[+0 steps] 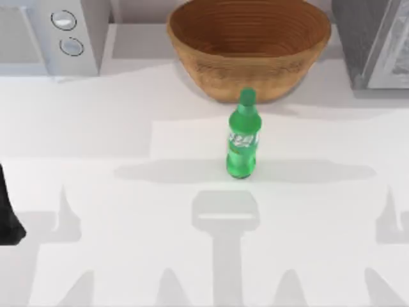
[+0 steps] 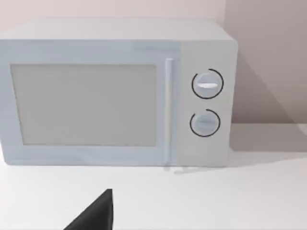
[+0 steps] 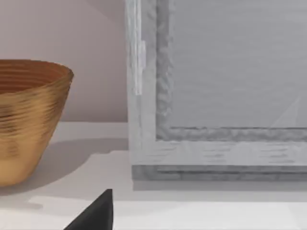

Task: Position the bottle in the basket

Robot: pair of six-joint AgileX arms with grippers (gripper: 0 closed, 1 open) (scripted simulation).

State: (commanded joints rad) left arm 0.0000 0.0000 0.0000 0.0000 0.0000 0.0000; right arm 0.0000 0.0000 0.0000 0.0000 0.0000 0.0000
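Upright green soda bottle [image 1: 243,142] just before wicker basket [image 1: 249,48], not inside; jaw states of both grippers indeterminable.

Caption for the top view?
Green bottle stands upright on the white table, just before the wicker basket.

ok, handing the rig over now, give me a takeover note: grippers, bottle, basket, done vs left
Left arm: parked at the table's left edge; its gripper is by the microwave, holding nothing.
Right arm: idle; its gripper is near the basket and a grey appliance, holding nothing.
Bottle: upright on the table, mid-table, just in front of the basket, untouched.
Basket: at the back centre, nothing inside.
Done: nothing yet.
Left: grasp the bottle, lift it over the rim, set it in the basket.
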